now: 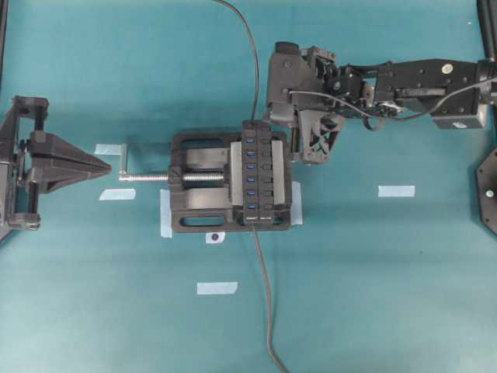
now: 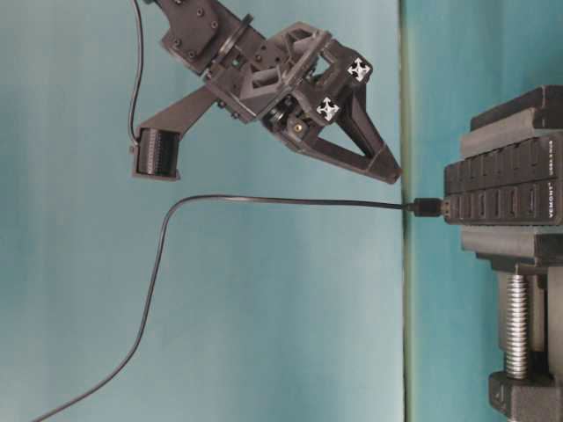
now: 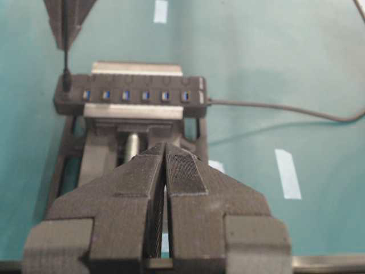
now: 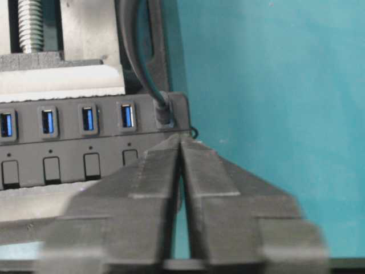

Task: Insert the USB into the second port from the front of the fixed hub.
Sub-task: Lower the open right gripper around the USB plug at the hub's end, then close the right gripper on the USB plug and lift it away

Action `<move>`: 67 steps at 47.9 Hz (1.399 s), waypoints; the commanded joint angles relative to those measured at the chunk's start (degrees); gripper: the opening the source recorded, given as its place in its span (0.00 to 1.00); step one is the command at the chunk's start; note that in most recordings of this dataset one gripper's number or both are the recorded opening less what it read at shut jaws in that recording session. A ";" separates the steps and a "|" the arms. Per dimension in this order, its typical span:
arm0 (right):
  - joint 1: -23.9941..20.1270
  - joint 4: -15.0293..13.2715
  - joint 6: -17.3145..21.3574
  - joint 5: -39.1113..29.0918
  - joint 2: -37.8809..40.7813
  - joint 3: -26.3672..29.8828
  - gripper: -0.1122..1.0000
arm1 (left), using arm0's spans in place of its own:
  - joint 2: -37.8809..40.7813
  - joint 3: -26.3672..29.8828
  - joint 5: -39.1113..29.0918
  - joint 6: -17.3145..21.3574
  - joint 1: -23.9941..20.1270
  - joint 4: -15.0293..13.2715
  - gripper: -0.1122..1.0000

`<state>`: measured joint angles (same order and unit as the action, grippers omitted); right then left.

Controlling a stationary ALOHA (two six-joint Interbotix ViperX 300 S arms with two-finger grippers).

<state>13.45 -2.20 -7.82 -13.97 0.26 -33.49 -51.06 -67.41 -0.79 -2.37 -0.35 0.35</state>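
USB (image 2: 428, 207) plug sits in the end port of the hub (image 1: 258, 172), the one nearest the worktop's far edge in the overhead view; its thin black cable (image 1: 250, 47) runs off toward that far edge. Can't say from the frames how deep it's seated, tho in the right wrist view the plug stands in the last socket w/ four blue ports free beside it.

Hub is clamped in the black vise (image 1: 203, 180) mid-worktop, ports facing up. Thicker grey cable (image 1: 265, 303) leaves the hub's other end toward the near edge. Vise's silver screw (image 1: 147, 177) points at the left side. Strips of blue tape (image 1: 396, 190) are stuck about the teal worktop (image 1: 373, 295).

Right gripper (image 2: 394, 171) hangs just above and beside the plugged end, not touching plug or cable, nothing between the fingers. Tips look pressed together in the wrist view; only a hairline slit shows, so closed or nearly so.

Left gripper (image 1: 99, 165) is at the left edge, well apart from the vise, pads together, holding nothing.
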 commanded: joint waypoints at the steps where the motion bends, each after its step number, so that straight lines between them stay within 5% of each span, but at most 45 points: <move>1: -0.44 0.18 0.09 0.35 -0.79 1.32 0.30 | 0.35 1.49 0.26 -0.09 -0.09 0.09 0.10; 15: -0.70 0.18 0.09 1.76 -0.62 1.41 0.93 | 0.35 1.41 0.18 -0.09 0.00 0.09 0.10; 67: -0.70 0.18 0.18 6.24 4.04 3.16 0.84 | 0.35 1.14 0.26 -0.26 -0.09 0.09 0.10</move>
<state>12.92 -2.11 -7.82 -8.00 5.10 -31.64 -51.06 -67.41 -0.79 -2.55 -0.35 0.35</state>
